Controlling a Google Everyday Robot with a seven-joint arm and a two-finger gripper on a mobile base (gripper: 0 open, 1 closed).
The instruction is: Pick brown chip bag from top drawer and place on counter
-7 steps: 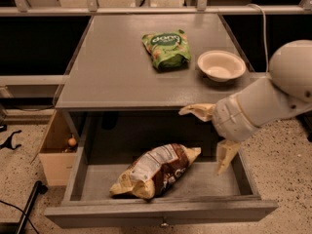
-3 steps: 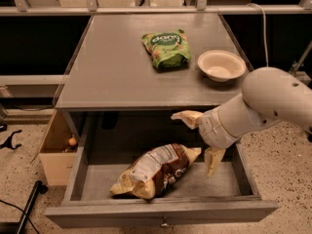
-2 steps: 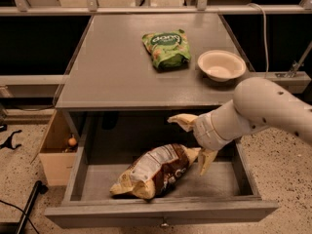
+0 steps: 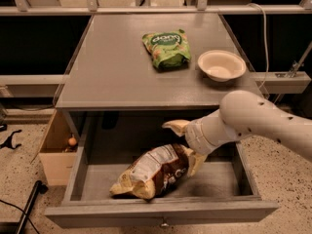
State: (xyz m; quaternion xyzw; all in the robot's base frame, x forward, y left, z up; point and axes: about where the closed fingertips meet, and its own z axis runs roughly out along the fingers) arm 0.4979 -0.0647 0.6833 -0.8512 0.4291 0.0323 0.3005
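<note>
Early grasp stage: the top drawer [image 4: 161, 213] stood open with the brown chip bag [image 4: 153, 172] lying on its side inside, not yet lifted, so grasping, lifting and placing on the counter [image 4: 122, 77] all remained. The gripper [image 4: 186, 144] hung inside the drawer at the bag's right end, its two pale fingers spread wide and holding nothing. The bag appeared crumpled, dark brown with pale yellow ends and a large white label panel facing upward.
</note>
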